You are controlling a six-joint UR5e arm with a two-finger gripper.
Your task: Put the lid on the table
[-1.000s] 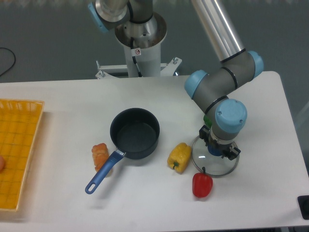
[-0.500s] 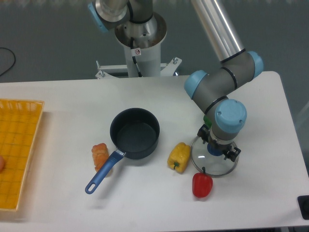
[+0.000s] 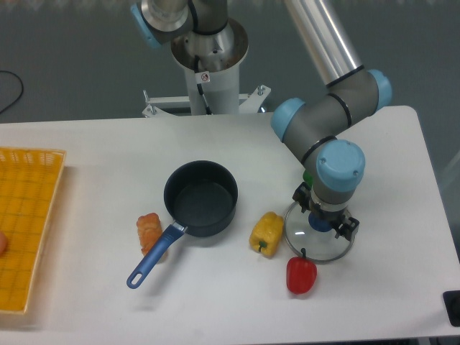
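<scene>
The clear glass lid (image 3: 318,243) lies flat on the white table (image 3: 388,287) at the right, between a yellow pepper and a red pepper. Its blue knob (image 3: 321,225) shows just under the wrist. My gripper (image 3: 323,218) hangs straight over the knob, its dark fingers (image 3: 300,194) spread to either side of it and not closed on it. The wrist hides the far part of the lid. The dark blue saucepan (image 3: 200,198) stands uncovered at the table's middle.
A yellow pepper (image 3: 267,232) lies just left of the lid and a red pepper (image 3: 301,274) touches its front rim. An orange food piece (image 3: 149,231) lies by the pan's blue handle (image 3: 152,259). A yellow grid tray (image 3: 25,223) is at the left edge.
The fingers have spread apart off the knob, and the wrist has shifted slightly up and left. The lid has stayed in place on the table.
</scene>
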